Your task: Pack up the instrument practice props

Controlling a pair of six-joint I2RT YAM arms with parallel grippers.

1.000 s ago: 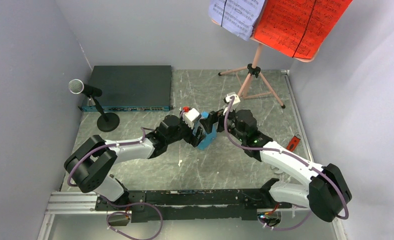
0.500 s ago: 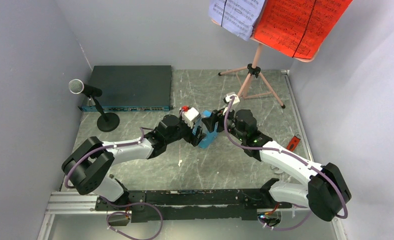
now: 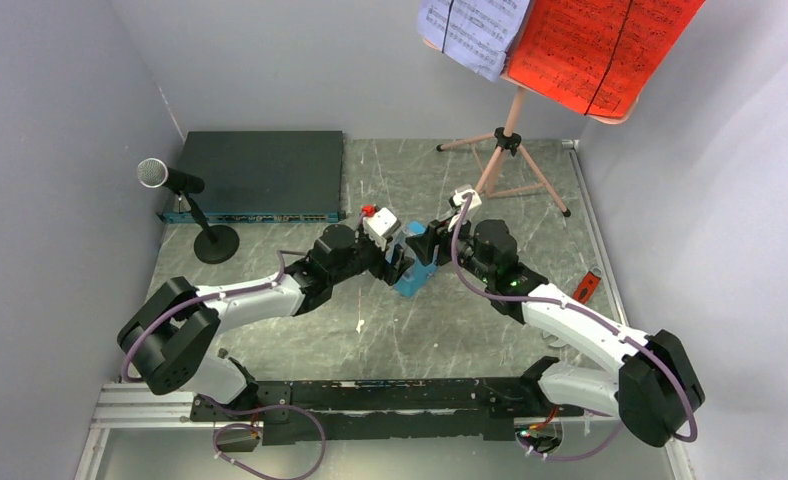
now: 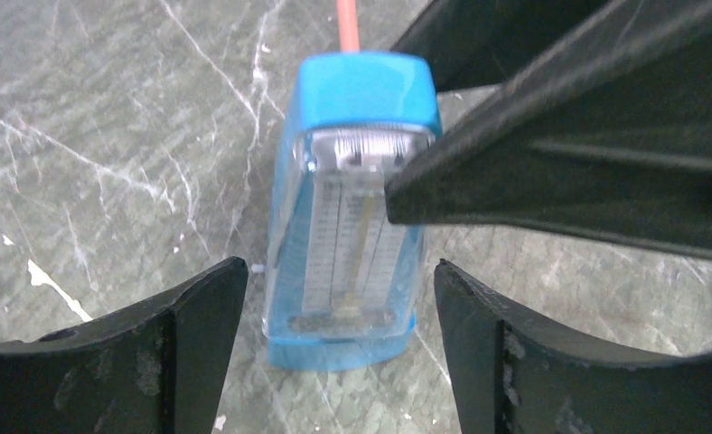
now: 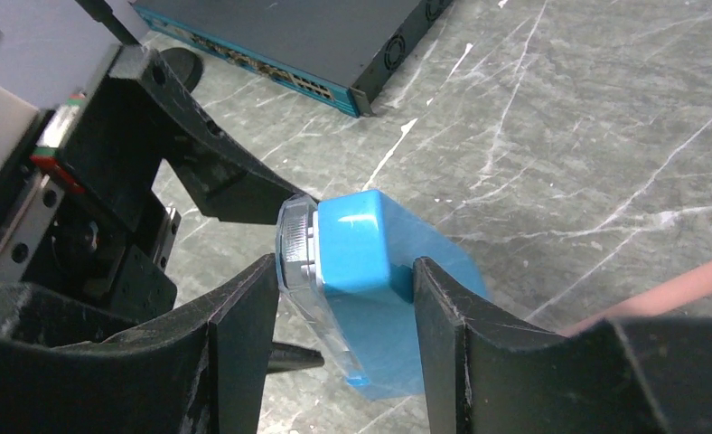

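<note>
My right pincer point(image 5: 343, 271) is clamped on the small blue metronome point(image 5: 375, 307), with one finger on its clear front edge and one on its blue side, near the top. My left pincer point(image 4: 339, 276) is wide open and holds nothing. Its two fingers sit on each side of the metronome's bottom with a gap both ways. The metronome is over the middle of the table point(image 3: 450, 320), right between my two arms, and its base is up off the table. Farther out to the left, the black microphone point(image 3: 153, 172) stands on its round base, just in front of the flat black box point(image 3: 260, 170). At the back, the pink music stand point(image 3: 510, 150) is up on its three legs, with the red sheet point(image 3: 600, 50) and the lavender sheet point(image 3: 475, 30) on its board. I think the job has only just begun. Nothing looks packed yet, and I can't see any bag or box to put things in.
</note>
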